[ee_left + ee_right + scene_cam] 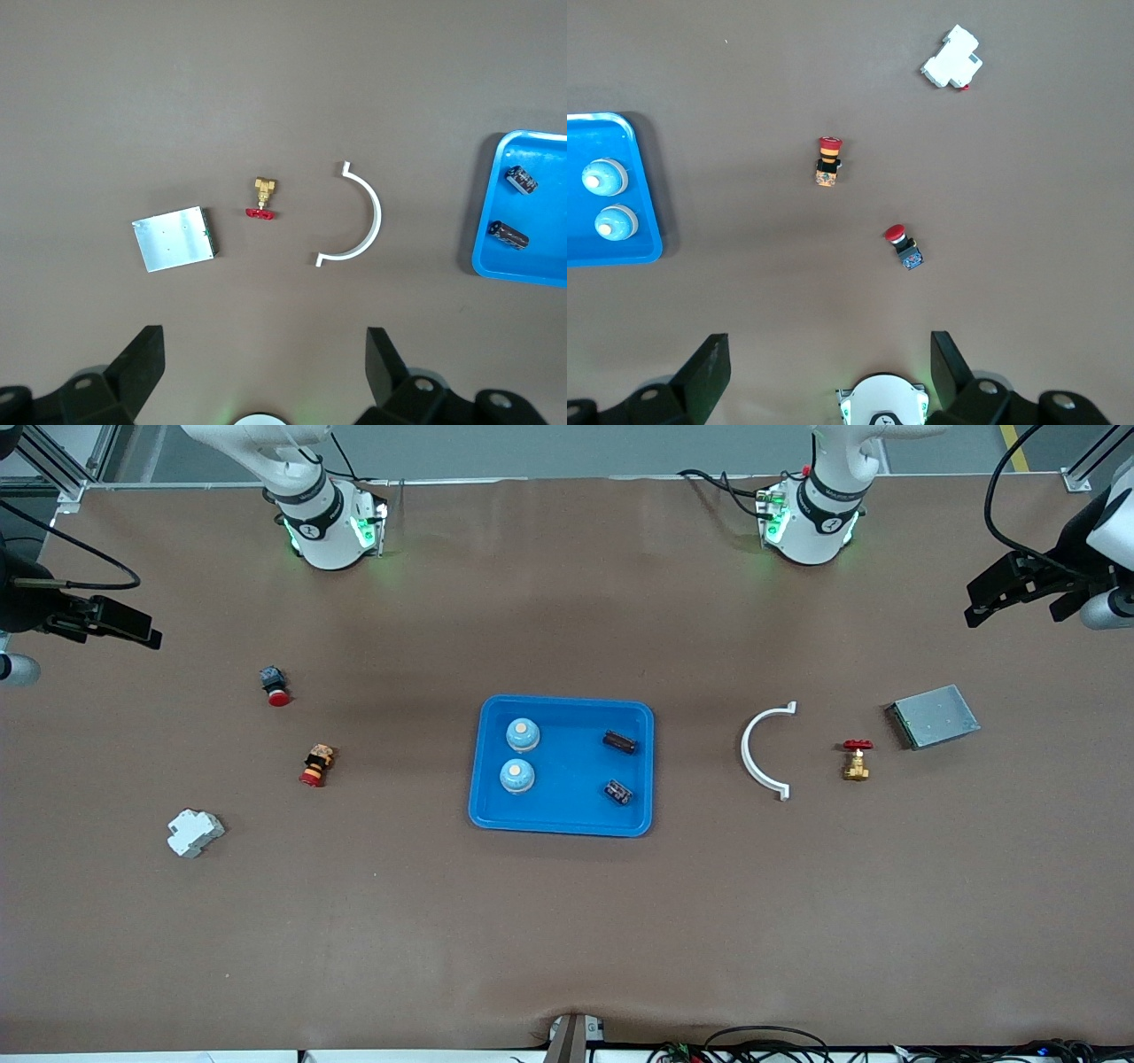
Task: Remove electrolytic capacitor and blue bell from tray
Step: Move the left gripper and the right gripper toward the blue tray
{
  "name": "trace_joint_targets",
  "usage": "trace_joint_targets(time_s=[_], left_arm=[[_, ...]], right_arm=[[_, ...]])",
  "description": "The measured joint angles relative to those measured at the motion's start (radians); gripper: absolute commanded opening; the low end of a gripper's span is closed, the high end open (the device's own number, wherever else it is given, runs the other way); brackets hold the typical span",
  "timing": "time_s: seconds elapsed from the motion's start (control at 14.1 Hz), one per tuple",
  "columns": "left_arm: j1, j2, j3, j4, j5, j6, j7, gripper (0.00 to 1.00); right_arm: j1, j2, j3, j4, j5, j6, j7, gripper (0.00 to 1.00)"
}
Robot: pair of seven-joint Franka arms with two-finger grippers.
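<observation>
With both the left gripper point(1005, 593) and right gripper point(115, 627) wide and empty, well away from the tray point(562, 825), you risk grabbing both bells point(523, 735), which sit close together.

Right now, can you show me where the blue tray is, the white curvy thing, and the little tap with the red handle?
blue tray point(567, 815), front view, bare floor near its rim.
white curved piece point(749, 755), front view, middle of its arc.
brass valve point(856, 767), front view, its brass body.

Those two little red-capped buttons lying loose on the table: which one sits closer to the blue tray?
The orange-bodied button; it lies nearer the blue tray and the front camera than the dark-bodied button.
</observation>
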Motion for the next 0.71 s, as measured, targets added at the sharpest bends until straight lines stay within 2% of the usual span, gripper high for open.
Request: trace_joint_targets(time_s=[0.35,0.5,0.71], left_arm=[[-0.011,0.067,-0.004,-0.016,0.0,-0.002,-0.018,1.0],[-0.019,0.111,-0.021,-0.033,-0.006,0.02,-0.123,1.0],[-0.023,0.14,-0.094,-0.107,-0.032,0.12,-0.373,1.0]], right_arm=[[0.0,0.0,0.0,0.0,0.0,0.0,0.0,1.0],[0.0,0.0,0.0,0.0,0.0,0.0,0.0,1.0],[0.001,0.001,0.001,-0.001,0.0,0.0,0.0,1.0]])
